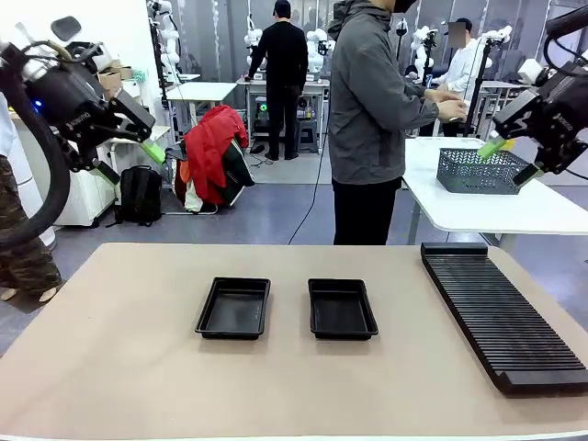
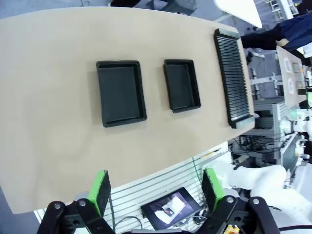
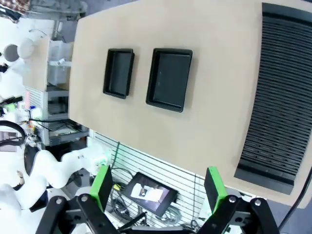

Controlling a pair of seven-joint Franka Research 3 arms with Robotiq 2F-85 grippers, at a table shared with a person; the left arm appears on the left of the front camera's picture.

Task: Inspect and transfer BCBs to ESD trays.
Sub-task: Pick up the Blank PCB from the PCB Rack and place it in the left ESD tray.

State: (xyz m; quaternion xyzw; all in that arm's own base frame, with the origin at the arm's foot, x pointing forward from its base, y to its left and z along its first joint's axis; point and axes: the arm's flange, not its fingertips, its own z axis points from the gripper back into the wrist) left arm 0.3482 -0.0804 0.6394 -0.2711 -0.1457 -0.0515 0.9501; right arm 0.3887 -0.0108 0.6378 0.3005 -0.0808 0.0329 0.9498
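Two black ESD trays lie side by side mid-table, both with bare floors: the left tray (image 1: pixel 233 308) (image 2: pixel 120 92) (image 3: pixel 118 73) and the right tray (image 1: pixel 342 309) (image 2: pixel 181 85) (image 3: pixel 169 79). No green BCBs are in view. My left gripper (image 1: pixel 138 158) (image 2: pixel 155 191) hangs high above the table's left side, open with nothing between its fingers. High at the right, my right gripper (image 1: pixel 510 161) (image 3: pixel 158 187) is also open and holds nothing.
A long black ribbed rack (image 1: pixel 501 312) (image 2: pixel 233 78) (image 3: pixel 278 97) with bare slots lies along the table's right side. A person (image 1: pixel 372 110) in a grey jacket stands beyond the far edge, turned toward a white table with a black mesh basket (image 1: pixel 482 172).
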